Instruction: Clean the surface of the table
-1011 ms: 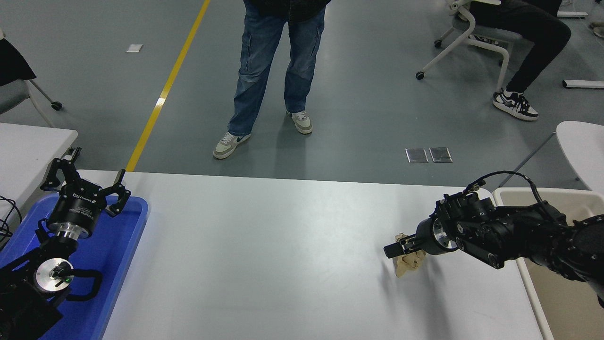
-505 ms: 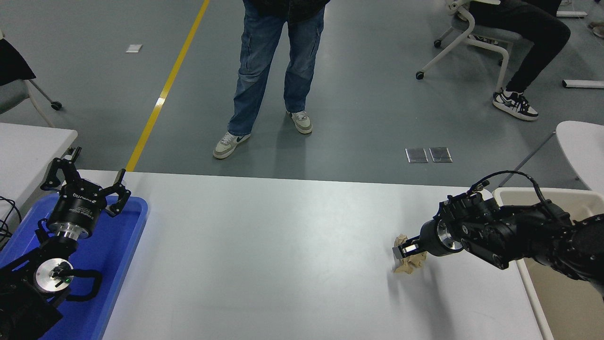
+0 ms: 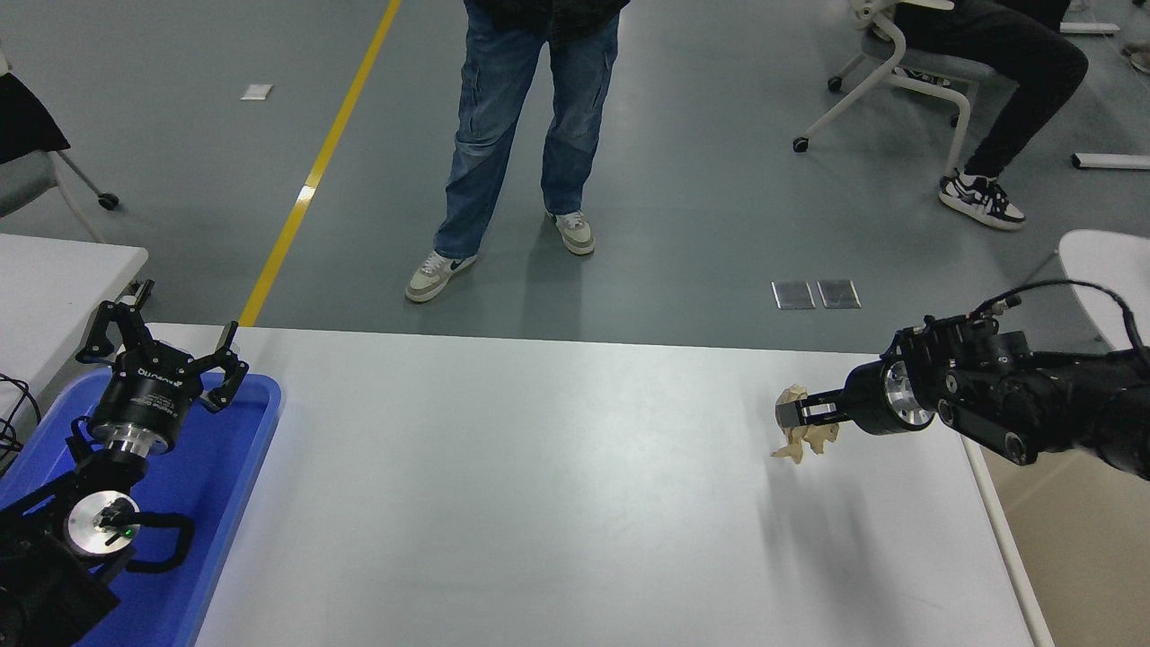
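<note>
The table surface (image 3: 539, 485) is a wide, matte white-grey top that fills the lower half of the head view. Above its right part hangs a crumpled tan paper wad (image 3: 802, 433), lifted off the surface with a shadow below it. My right gripper (image 3: 791, 414) reaches in from the right edge and is shut on that wad. My left gripper (image 3: 162, 346) is parked at the lower left over the blue tray (image 3: 243, 449), its fingers spread open and holding nothing.
A beige bin (image 3: 1078, 539) stands beside the table's right edge, under my right arm. A person in jeans (image 3: 521, 135) stands beyond the far edge. Another person sits on a wheeled chair (image 3: 898, 81) at the top right. A smaller white table (image 3: 54, 288) is at the left.
My right gripper closed on the paper wad, then lifted it off the table and carried it up and to the right. The left arm has not moved.
</note>
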Controlling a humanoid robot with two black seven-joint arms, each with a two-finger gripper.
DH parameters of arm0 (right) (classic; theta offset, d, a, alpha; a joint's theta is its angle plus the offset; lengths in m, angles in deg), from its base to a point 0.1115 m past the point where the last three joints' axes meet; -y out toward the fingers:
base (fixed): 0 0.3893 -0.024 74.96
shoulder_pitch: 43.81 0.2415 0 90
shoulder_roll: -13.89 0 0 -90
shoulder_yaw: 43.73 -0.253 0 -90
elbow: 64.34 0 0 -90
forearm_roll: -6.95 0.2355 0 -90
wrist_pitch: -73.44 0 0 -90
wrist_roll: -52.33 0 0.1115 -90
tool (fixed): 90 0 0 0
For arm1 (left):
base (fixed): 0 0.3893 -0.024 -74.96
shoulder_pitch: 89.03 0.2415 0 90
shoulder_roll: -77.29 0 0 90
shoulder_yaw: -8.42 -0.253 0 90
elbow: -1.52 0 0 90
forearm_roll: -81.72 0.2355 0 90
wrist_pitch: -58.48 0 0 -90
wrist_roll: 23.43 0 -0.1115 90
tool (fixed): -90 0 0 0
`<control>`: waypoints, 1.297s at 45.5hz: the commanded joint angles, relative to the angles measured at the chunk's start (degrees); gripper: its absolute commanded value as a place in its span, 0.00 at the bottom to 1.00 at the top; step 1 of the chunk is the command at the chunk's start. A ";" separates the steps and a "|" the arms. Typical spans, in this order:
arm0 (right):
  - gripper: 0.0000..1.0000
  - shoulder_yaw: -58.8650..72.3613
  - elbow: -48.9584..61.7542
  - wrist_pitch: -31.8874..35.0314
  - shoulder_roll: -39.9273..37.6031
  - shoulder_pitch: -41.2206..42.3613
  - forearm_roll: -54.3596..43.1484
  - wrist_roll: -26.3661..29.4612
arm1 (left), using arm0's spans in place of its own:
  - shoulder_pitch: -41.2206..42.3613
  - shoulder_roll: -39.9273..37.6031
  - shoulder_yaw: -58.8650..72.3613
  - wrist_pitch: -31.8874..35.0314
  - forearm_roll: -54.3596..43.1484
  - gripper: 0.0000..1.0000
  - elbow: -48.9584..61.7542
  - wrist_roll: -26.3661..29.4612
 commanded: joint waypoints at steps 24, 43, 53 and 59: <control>0.00 -9.10 -9.70 4.33 -15.41 5.92 0.19 -1.24 | 0.00 0.00 0.00 0.00 0.00 1.00 -0.01 0.00; 0.00 -10.94 -9.70 11.71 -20.34 14.19 2.83 -1.24 | 0.00 0.00 0.00 0.00 0.00 1.00 -0.01 0.00; 0.00 -11.21 -5.93 11.19 -20.69 12.09 3.61 -0.98 | 0.00 0.00 0.00 0.00 0.00 1.00 -0.01 0.00; 0.00 -12.17 3.38 11.01 -19.81 6.82 10.64 -0.63 | 0.00 0.00 0.00 0.00 0.00 1.00 -0.01 0.00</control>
